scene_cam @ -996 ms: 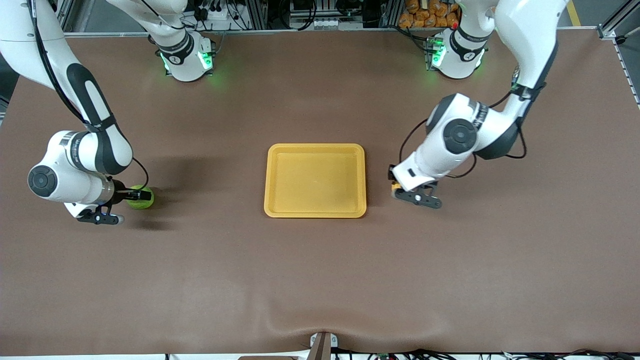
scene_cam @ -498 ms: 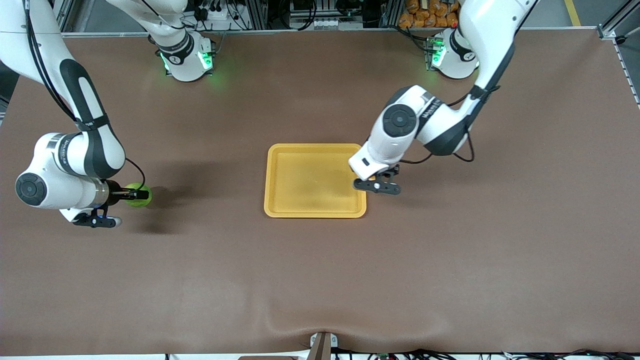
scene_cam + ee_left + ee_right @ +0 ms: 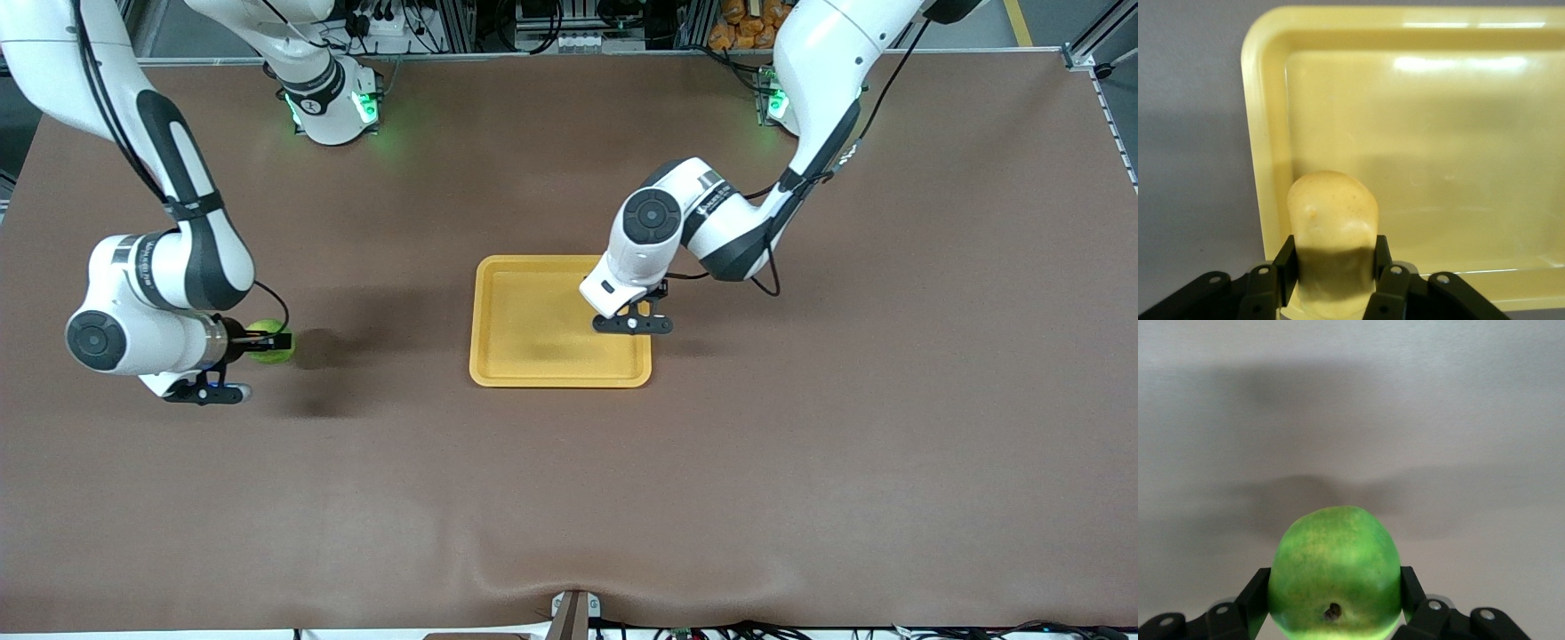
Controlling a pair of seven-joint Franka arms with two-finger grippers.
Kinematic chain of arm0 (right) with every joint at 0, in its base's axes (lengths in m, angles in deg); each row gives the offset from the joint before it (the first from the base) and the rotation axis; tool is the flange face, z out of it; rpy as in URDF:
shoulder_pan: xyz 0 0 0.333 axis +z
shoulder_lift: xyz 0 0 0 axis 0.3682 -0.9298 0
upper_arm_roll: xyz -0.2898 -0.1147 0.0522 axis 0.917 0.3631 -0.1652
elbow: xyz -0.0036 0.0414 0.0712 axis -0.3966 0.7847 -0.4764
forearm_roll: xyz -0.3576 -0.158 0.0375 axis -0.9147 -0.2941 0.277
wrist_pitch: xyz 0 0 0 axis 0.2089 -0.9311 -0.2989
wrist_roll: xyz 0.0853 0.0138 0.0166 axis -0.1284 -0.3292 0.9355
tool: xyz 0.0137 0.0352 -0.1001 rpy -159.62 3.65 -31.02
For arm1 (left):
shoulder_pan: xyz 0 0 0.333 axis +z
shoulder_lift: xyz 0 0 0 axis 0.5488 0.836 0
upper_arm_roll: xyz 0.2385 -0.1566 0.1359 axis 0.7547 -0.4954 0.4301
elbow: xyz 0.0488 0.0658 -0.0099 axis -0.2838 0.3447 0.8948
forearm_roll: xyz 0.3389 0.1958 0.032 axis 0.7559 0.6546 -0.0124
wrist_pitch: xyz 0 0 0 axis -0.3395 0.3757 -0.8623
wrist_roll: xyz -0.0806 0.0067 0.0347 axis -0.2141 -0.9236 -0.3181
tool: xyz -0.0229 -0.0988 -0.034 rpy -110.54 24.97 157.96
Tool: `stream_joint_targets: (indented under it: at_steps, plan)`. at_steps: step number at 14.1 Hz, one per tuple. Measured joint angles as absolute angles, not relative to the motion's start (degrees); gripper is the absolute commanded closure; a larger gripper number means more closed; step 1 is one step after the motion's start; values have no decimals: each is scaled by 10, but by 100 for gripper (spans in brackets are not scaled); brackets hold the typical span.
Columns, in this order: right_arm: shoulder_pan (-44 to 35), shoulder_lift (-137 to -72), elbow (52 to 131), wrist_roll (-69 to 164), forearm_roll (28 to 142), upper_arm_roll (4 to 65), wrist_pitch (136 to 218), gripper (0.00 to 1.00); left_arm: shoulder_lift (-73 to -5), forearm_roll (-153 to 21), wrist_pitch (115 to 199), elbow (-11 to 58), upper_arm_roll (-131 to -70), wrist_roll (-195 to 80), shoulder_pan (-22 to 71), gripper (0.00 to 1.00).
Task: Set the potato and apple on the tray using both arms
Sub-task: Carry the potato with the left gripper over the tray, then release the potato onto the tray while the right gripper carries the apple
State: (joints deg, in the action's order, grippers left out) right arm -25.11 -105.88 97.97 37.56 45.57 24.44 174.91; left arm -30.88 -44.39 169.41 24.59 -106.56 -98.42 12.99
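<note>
— Where was the potato [image 3: 1331, 230]?
— Clamped in the left gripper [image 3: 1333, 267] over the tray [image 3: 498, 373], mid-frame.
— And the apple [image 3: 272, 344]?
— Gripped by the right gripper [image 3: 1335, 593] at frame's left, seemingly above the table [image 3: 800, 462].

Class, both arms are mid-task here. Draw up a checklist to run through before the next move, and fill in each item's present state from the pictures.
1. Left gripper shut on the potato: ok.
2. Potato over the tray: ok, it hangs above the rim at the left arm's end.
3. Potato low enough to release: cannot tell, its height above the tray floor is unclear.
4. Right gripper shut on the apple: ok.
5. Apple over the tray: not ok, it is over bare table toward the right arm's end.
6. Free tray floor for both: ok, nothing lies in it.
</note>
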Motion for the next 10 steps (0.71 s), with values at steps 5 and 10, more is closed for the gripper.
stream_joint_targets:
  at_steps: [5, 10]
  plan:
    - [-214, -1049, 956, 346, 523, 244, 1711, 100, -286, -414, 1691, 245, -1064, -1000, 126, 100]
    - [-161, -1044, 940, 268, 543, 242, 1707, 100, -273, -408, 1691, 243, -1062, -1010, 122, 100]
